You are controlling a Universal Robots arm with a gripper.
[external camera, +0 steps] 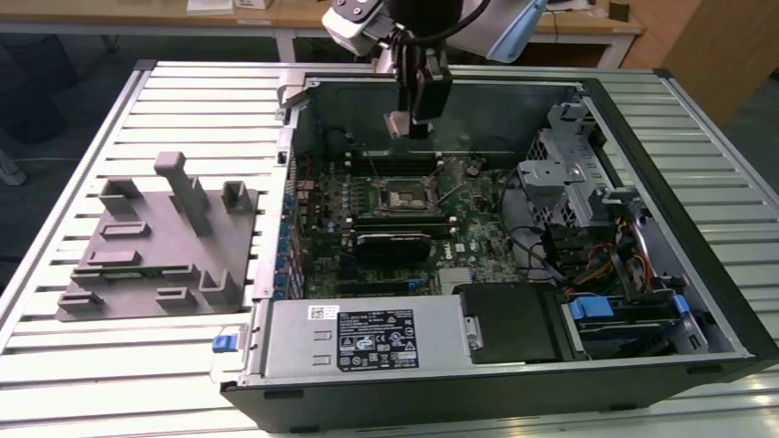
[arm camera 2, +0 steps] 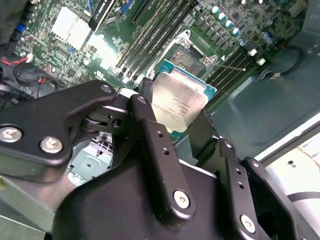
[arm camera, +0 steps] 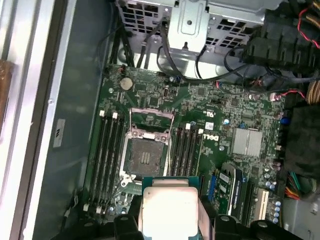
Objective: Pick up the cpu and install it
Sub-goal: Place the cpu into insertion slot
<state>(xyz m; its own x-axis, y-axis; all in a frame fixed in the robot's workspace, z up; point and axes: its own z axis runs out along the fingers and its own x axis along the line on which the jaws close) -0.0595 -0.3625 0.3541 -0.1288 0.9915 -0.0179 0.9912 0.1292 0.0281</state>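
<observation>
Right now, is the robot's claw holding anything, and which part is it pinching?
Yes: the black gripper holds the small, flat, square silvery cpu, pinched by two opposite edges, above the black-framed motherboard socket.

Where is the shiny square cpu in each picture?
Exterior view: the cpu hangs in the gripper, over the open case.
Second wrist view: the cpu sits clamped between the black fingers.
First wrist view: the cpu is held over the motherboard.
Shared landmark: the open socket.
</observation>
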